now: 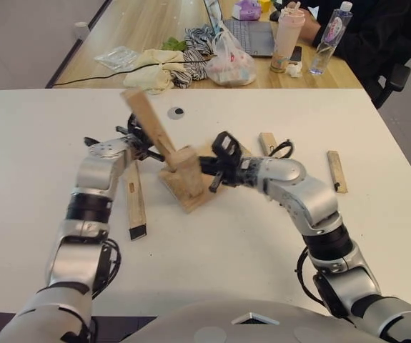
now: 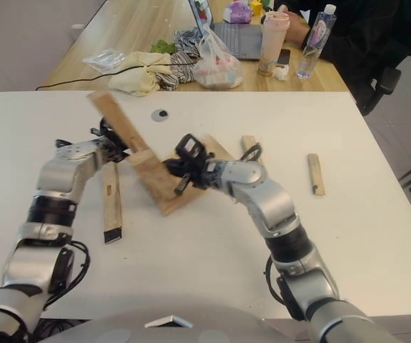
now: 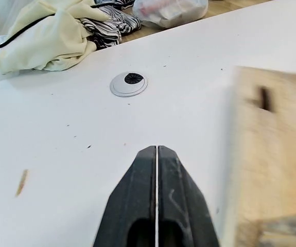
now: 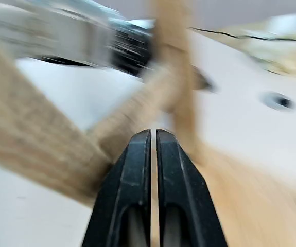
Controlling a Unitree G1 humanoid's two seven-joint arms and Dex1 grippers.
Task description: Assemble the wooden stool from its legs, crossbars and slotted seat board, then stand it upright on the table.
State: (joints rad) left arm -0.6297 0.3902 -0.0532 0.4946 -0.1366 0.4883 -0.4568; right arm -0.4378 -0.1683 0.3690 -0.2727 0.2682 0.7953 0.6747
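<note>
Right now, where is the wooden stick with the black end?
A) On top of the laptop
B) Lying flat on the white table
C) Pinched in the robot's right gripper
B: the stick with the black end lies flat on the white table, on the robot's left side.
</note>
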